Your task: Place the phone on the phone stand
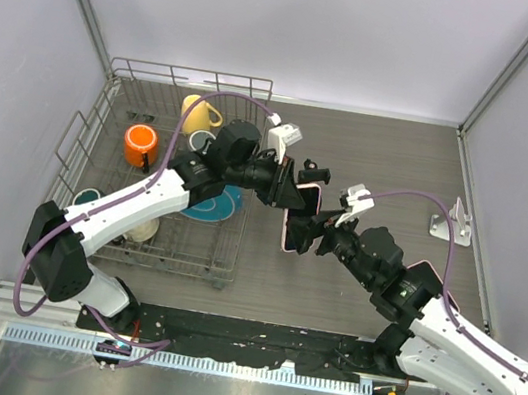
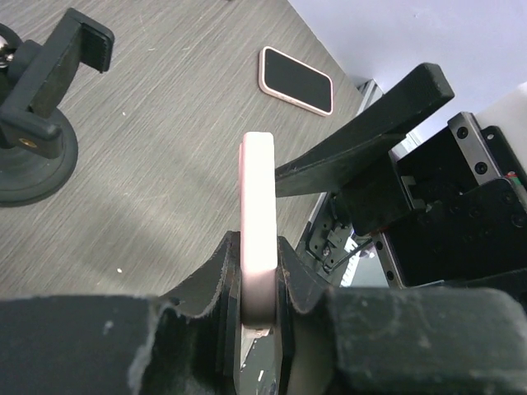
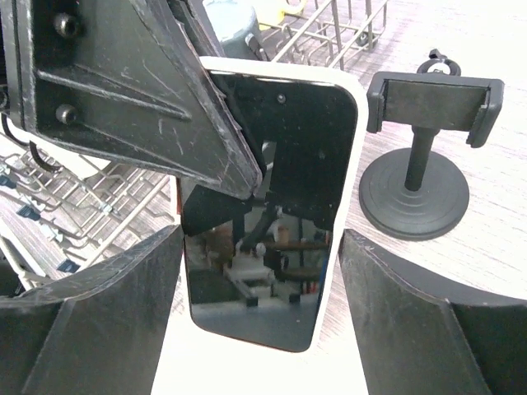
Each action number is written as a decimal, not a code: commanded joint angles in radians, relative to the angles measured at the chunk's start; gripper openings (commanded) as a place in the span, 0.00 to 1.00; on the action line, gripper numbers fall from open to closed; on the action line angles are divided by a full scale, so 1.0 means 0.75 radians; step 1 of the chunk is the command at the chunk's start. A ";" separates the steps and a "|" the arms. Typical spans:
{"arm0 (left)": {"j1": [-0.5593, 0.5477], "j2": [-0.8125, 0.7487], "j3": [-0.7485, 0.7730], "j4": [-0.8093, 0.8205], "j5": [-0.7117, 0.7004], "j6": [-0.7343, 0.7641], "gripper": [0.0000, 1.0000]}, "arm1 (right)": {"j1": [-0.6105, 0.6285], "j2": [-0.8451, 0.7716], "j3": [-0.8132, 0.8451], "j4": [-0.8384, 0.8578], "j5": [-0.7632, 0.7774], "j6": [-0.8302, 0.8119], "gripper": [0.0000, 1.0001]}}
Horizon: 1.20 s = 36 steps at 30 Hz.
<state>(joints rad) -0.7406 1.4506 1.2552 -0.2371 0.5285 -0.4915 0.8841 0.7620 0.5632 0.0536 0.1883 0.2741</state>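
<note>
The phone point(image 1: 297, 225), black-screened in a pale pink case, hangs upright above the table. My left gripper point(image 1: 292, 194) is shut on its upper end. In the left wrist view the phone point(image 2: 257, 206) shows edge-on, clamped between the jaws of the left gripper point(image 2: 258, 251). My right gripper point(image 3: 262, 240) is open, its fingers point(image 3: 428, 321) on either side of the lower end of the phone point(image 3: 272, 271) without touching it. The black phone stand point(image 3: 422, 164) stands empty on the table just beyond; it also shows in the left wrist view point(image 2: 37, 123) and the top view point(image 1: 316, 173).
A wire dish rack point(image 1: 123, 73) fills the left side and holds an orange mug point(image 1: 139, 144), a yellow mug point(image 1: 197, 110) and a teal plate point(image 1: 217, 208). A second pink-cased phone point(image 2: 296, 80) lies flat on the table. A white bracket point(image 1: 453, 221) stands at the right.
</note>
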 commanded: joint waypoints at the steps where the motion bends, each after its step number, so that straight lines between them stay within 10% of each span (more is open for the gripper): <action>1: -0.017 -0.058 0.051 0.069 0.054 0.040 0.00 | 0.005 0.023 0.116 -0.124 -0.014 0.027 0.82; 18: -0.088 -0.132 0.014 0.161 0.477 0.177 0.00 | -0.056 -0.143 0.024 -0.215 -0.480 0.160 0.79; 25: -0.180 -0.140 0.036 0.179 0.469 0.228 0.00 | -0.056 -0.220 0.000 -0.143 -0.687 0.242 0.08; 31: -0.199 -0.118 0.065 0.224 0.469 0.064 0.00 | -0.056 -0.378 -0.074 -0.116 -0.699 0.273 0.00; 36: -0.248 -0.138 0.053 0.198 0.527 -0.005 0.52 | -0.056 -0.406 -0.064 -0.114 -0.795 0.269 0.00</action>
<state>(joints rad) -0.8963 1.3750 1.2568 -0.1436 0.9012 -0.4076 0.8547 0.4728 0.5076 -0.1207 -0.4164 0.4541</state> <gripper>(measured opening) 0.381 0.215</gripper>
